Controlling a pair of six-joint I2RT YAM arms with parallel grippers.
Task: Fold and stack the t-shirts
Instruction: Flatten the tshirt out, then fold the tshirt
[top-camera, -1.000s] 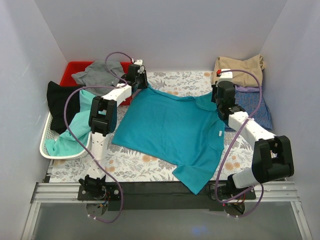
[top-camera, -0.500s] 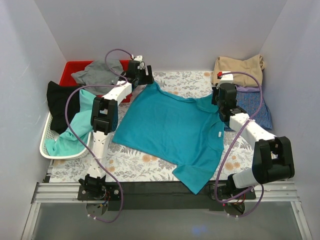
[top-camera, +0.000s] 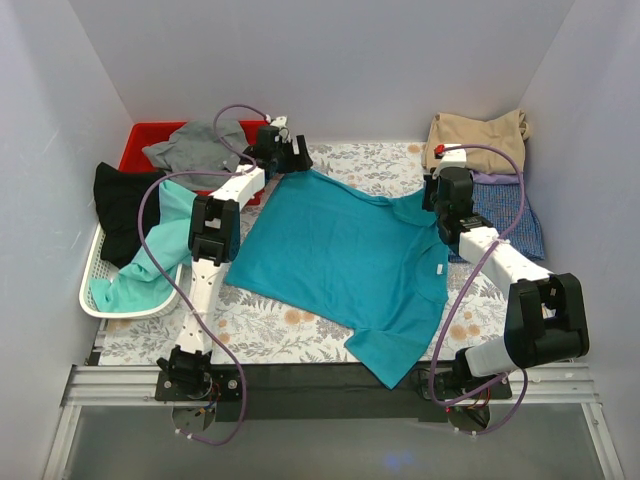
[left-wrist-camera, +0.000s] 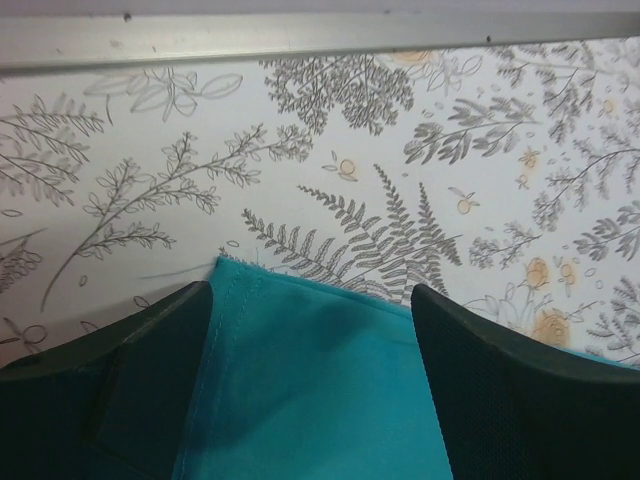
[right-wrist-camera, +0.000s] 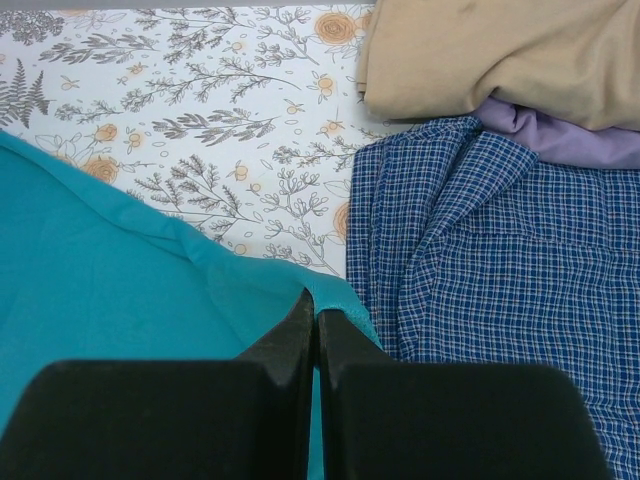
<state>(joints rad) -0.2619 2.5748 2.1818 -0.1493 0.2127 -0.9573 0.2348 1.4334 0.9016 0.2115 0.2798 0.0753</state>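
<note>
Spreading looks nearly done: desk (top-camera: 300, 320) carries teal t-shirt (top-camera: 340, 260) flat at centre, ready to fold. Tan shirt (top-camera: 478, 135) and checked shirt (top-camera: 510, 215) form the stack at 2 o'clock. Right fingers (right-wrist-camera: 400, 420) closed, seemingly pinching the teal sleeve taut. Left fingers (left-wrist-camera: 500, 390) apart, astride its 11 o'clock corner.

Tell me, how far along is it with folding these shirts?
Done, apparently: a tan shirt and a checked shirt lie piled far right. In hand: the teal t-shirt lies spread flat, unfolded; the left gripper is open over its far corner, the right gripper shut on its edge. Left: folding it, plus the grey shirt, black shirt and mint shirt at the left.
</note>
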